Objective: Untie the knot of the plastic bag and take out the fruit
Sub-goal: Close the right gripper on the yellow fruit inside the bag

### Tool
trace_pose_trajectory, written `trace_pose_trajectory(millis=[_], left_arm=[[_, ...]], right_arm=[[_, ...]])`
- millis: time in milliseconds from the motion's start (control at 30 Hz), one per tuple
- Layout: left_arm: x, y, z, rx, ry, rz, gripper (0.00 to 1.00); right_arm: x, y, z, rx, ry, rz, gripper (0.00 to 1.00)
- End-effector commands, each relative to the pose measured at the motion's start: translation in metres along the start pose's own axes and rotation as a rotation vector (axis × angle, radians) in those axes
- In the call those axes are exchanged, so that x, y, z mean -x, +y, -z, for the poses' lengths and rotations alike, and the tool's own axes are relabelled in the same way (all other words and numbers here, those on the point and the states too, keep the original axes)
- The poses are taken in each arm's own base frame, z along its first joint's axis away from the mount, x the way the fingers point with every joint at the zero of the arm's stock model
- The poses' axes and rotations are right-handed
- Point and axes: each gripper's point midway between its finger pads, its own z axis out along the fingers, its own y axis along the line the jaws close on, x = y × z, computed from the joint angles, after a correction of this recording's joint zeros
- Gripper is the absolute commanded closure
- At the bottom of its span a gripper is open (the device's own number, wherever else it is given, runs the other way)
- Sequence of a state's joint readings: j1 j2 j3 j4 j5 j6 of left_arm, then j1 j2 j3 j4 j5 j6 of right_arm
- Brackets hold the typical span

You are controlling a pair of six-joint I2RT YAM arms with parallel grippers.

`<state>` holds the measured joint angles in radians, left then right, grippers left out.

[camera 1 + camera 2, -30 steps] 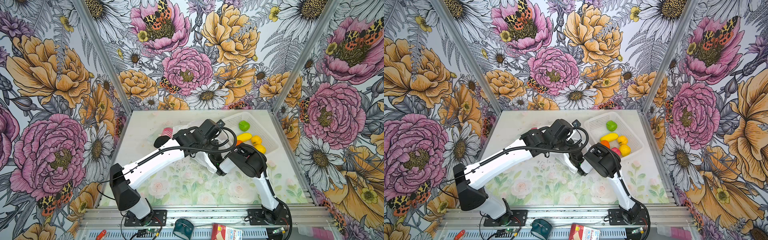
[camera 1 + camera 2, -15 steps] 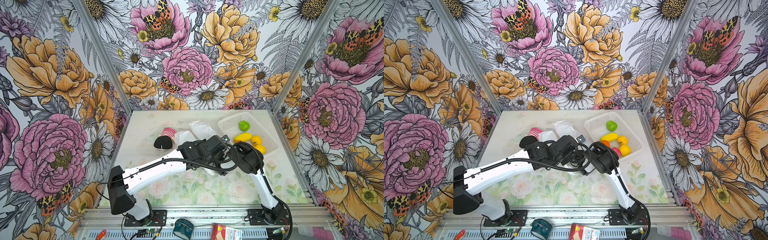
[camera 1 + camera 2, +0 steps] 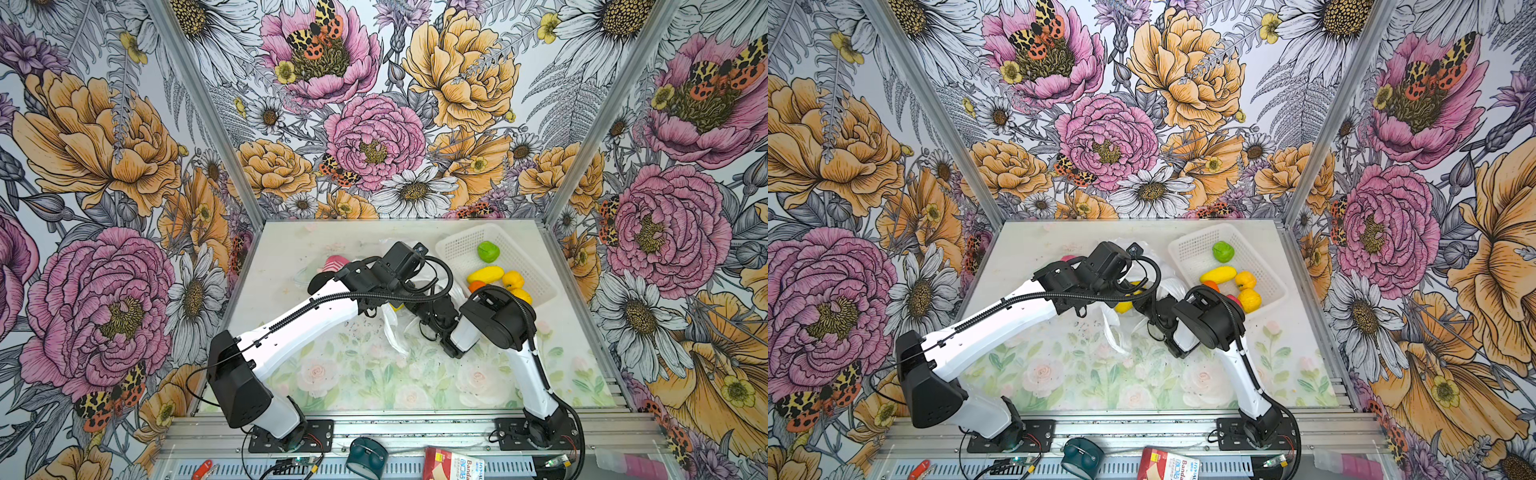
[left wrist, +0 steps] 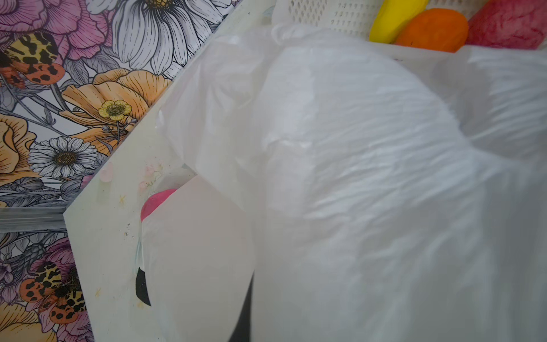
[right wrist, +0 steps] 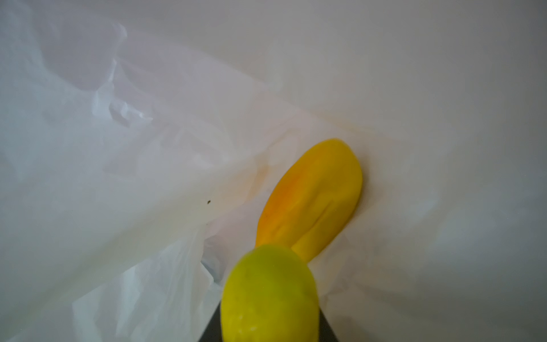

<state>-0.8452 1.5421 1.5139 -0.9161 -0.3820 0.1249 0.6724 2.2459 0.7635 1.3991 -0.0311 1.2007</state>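
**Right gripper (image 5: 268, 322) pinching a yellow-green fruit (image 5: 269, 293) inside the plastic bag (image 3: 394, 328)**

We are holding up the untied plastic bag, left gripper pressed together on it, beside the basket (image 3: 455, 249) carrying six fruits (image 3: 485, 274). One yellow fruit (image 5: 313, 192) is lying deeper inside.

Robot lab booth, floral walls (image 3: 124, 166), aluminium frame (image 3: 415, 428)

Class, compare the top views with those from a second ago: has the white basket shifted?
No. The white basket sits where it did, in the back right corner of the table, with its rims on the same lines in both top views.
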Motion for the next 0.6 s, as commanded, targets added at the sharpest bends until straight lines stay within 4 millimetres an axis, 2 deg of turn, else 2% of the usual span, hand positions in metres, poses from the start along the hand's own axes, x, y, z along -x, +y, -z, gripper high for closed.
trace_pose_trajectory(millis=[0, 133, 267, 400, 567], left_arm=[[0.013, 0.02, -0.007, -0.014, -0.017, 0.108, 1.0], [0.014, 0.032, -0.016, -0.037, -0.009, 0.166, 1.0], [0.009, 0.02, -0.022, -0.081, 0.011, 0.168, 1.0], [0.002, 0.018, -0.031, -0.062, 0.042, 0.152, 1.0], [0.004, 0.023, -0.032, -0.078, 0.039, 0.186, 1.0]], right_arm=[[0.007, 0.031, 0.01, 0.068, 0.023, 0.063, 0.85], [0.013, 0.065, 0.026, 0.146, 0.04, 0.145, 0.85], [0.018, 0.096, 0.045, 0.215, 0.044, 0.223, 0.84], [0.021, 0.11, 0.058, 0.237, 0.045, 0.263, 0.84], [0.015, 0.12, 0.058, 0.212, 0.106, 0.305, 0.88]])
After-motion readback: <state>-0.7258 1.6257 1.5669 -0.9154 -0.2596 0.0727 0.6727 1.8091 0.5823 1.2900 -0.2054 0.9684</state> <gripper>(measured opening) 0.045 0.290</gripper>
